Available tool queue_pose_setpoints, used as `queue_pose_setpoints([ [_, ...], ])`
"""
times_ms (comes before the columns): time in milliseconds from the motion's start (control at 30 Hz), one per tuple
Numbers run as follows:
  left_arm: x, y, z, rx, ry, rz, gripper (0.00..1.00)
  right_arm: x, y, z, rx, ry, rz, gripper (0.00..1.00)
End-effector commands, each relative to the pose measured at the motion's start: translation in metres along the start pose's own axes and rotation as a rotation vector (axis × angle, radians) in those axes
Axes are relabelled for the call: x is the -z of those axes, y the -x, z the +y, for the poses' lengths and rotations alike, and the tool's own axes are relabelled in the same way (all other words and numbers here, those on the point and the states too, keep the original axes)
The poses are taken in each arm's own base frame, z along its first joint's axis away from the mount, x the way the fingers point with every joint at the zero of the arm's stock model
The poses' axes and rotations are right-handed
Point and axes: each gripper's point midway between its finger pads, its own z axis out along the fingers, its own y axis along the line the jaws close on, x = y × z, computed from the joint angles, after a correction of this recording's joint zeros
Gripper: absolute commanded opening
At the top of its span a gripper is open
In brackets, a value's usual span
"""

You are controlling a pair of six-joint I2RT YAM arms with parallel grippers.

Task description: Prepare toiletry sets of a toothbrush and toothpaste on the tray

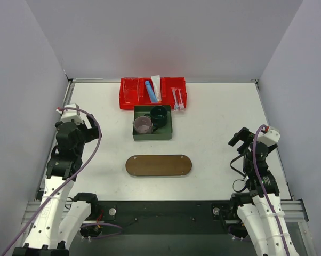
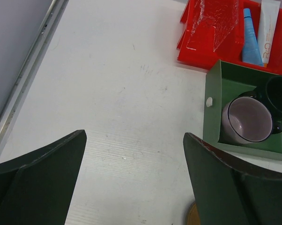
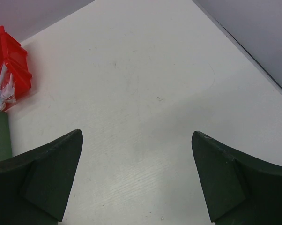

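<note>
The blue tube and the white tube lie in the middle compartment of the red bin. Both also show in the left wrist view, blue and white. Two white-and-pink toothbrushes lie in its right compartment and show in the right wrist view. The brown oval tray lies bare at front centre. My left gripper is open and empty at the left, jaws wide in its wrist view. My right gripper is open and empty at the right.
A green square box sits between bin and tray and holds a pink mug and a dark mug. Crumpled clear plastic lies in the bin's left compartment. White walls enclose the table on three sides.
</note>
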Motion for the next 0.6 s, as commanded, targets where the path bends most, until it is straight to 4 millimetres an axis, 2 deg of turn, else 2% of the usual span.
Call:
queue_pose_setpoints([
  [0,-0.001,0.015,-0.003,0.024,-0.001,-0.025,0.96,0.003,0.017,0.001,-0.021,-0.006,-0.038,0.95],
  [200,-0.009,0.008,-0.003,0.022,0.009,0.008,0.96,0.009,0.021,0.002,-0.025,-0.001,-0.030,0.95],
  [367,-0.015,0.007,-0.017,0.001,-0.060,0.014,0.96,0.013,0.025,0.012,-0.023,0.052,-0.018,0.93],
  [567,-0.018,0.004,-0.026,-0.029,-0.092,0.028,0.95,0.016,0.031,0.015,0.010,0.050,0.016,0.89],
])
